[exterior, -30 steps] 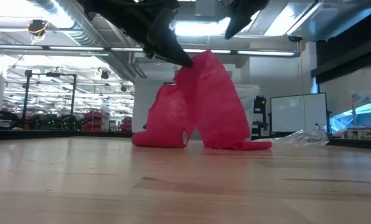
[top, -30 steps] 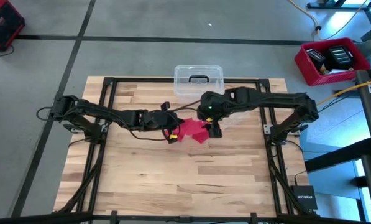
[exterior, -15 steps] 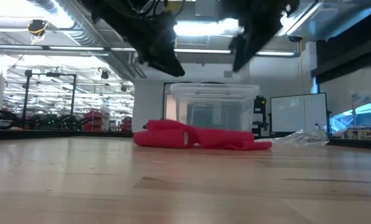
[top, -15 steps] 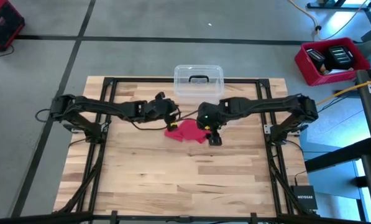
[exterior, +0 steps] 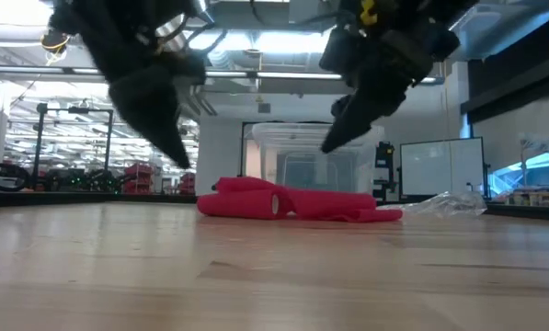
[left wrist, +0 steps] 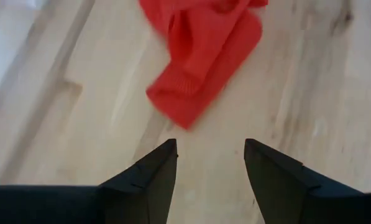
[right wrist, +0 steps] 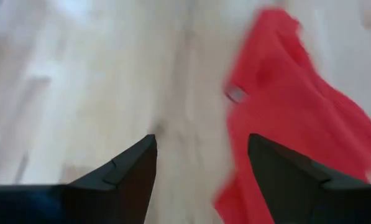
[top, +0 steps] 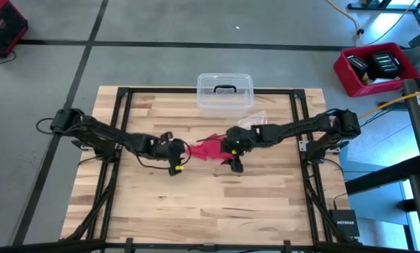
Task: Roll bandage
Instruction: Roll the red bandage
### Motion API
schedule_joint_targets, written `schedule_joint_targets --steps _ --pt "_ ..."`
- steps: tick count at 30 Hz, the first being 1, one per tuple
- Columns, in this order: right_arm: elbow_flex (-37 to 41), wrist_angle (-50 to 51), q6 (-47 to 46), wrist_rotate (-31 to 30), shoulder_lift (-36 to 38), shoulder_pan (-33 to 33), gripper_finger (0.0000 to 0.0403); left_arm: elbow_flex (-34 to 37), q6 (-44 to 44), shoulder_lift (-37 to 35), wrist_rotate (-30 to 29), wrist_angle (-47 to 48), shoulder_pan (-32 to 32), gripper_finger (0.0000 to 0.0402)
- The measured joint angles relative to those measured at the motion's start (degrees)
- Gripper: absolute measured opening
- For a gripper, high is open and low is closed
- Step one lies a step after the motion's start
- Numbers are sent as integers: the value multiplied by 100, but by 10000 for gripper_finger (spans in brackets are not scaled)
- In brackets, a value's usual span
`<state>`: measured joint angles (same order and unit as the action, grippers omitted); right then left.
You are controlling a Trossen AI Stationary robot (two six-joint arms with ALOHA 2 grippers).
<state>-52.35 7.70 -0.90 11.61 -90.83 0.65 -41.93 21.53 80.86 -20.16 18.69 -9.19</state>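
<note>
Red bandage (top: 210,148) lies between both open claws.

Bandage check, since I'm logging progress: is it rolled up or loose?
Loose. The bandage lies in a crumpled heap flat on the table, only one end curled in the low view; neither end effector holds it.

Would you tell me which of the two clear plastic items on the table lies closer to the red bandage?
The crinkled plastic wrapper, lying just beyond the bandage near the right arm. The lidded box with the dark handle sits farther off at the table's far edge.
</note>
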Motion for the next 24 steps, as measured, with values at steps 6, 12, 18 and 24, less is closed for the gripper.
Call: schedule_joint_targets --steps 6,12,18,24 --pt "499 -1934 -16 -156 -365 493 252 673 67 28 -153 -1227 104 180" --pt "510 -2693 -287 -631 -1092 410 252 1096 -54 28 -165 -1885 344 180" --pt "511 -2948 -524 -957 -1535 255 252 1507 -283 69 -214 -2719 323 180" --pt "508 -3091 -551 -965 -1706 275 252 1813 -694 304 -441 -3694 367 180"
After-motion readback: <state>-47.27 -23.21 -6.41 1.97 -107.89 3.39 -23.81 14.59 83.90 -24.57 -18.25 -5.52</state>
